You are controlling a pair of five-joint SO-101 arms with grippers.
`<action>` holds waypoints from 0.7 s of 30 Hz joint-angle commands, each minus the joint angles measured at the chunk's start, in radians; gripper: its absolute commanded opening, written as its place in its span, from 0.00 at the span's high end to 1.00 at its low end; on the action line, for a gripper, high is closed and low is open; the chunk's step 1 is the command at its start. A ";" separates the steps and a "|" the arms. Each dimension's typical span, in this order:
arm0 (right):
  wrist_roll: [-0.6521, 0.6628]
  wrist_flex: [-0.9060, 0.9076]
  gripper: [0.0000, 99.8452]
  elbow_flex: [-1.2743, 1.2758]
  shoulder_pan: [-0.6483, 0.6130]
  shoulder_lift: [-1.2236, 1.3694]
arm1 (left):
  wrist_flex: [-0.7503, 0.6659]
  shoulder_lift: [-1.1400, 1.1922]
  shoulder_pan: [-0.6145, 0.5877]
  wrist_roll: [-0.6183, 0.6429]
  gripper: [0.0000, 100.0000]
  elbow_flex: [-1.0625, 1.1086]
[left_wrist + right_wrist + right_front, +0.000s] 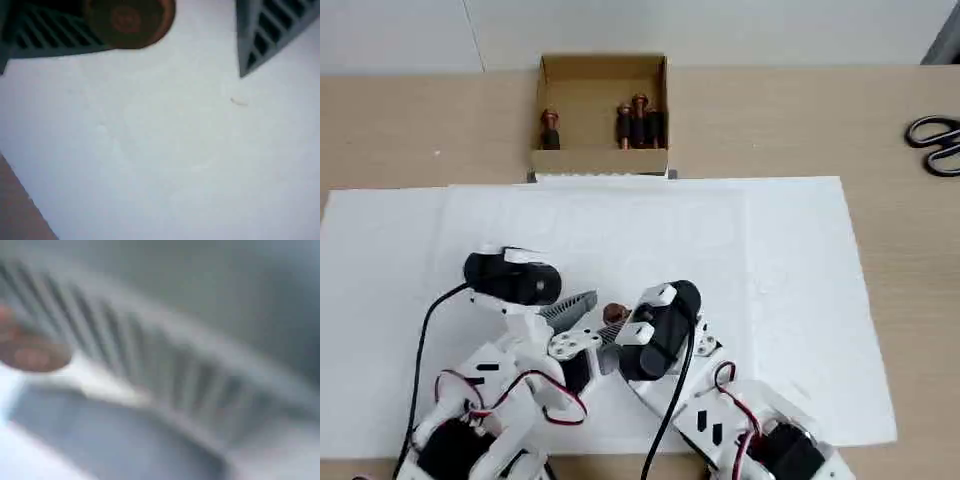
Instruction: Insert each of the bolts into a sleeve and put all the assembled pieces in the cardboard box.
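Down near the middle of the surface's near edge, the two arms meet over a white paper sheet (770, 260) that covers most of the surface. The left tool (190, 55) is spread wide. Its two ribbed grey fingers (265, 35) stand well apart above the paper, and a copper-coloured bolt (614, 313) sits right against one of them, head towards the wrist camera. From above, that bolt lies between the two tools. The right tool (616, 332) is just beside it, but I cannot tell how its jaws stand or whether it grips the bolt — its own wrist view gives little more than a blurred ribbed finger and a copper patch.

At the middle of the far edge, just off the paper, stands the cardboard box (600, 160), open at the top. Inside, one assembled piece (550, 128) stands upright by the left wall, and three assembled pieces (638, 122) are bunched together towards the right wall.

Black scissors (935, 145) lie at the right edge of the surface, well away from the paper.
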 commanded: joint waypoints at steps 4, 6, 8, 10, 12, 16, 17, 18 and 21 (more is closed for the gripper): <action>0.008 -0.022 1.00 -0.006 0.073 -0.007 | 0.054 0.000 -0.029 -0.006 0.72 -0.131; 0.008 -0.022 1.00 -0.006 0.074 -0.007 | 0.057 0.000 -0.071 -0.012 0.76 -0.150; 0.008 -0.022 1.00 -0.006 0.076 -0.007 | 0.054 0.000 -0.120 -0.051 0.85 -0.157; 0.008 -0.022 1.00 -0.006 0.076 -0.007 | 0.051 -0.006 -0.170 -0.083 0.97 -0.157; 0.008 -0.022 1.00 -0.006 0.076 -0.007 | 0.052 -0.008 -0.227 -0.098 0.98 -0.157; 0.008 -0.022 1.00 -0.006 0.076 -0.007 | 0.052 -0.008 -0.364 -0.101 0.99 -0.150; 0.008 -0.022 1.00 -0.006 0.076 -0.007 | 0.052 -0.006 -0.402 -0.103 0.99 -0.142; 0.008 -0.022 1.00 -0.006 0.076 -0.007 | 0.052 -0.008 -0.437 -0.106 0.99 -0.125; 0.008 -0.022 1.00 -0.006 0.084 -0.007 | 0.052 -0.008 -0.542 -0.170 0.99 -0.018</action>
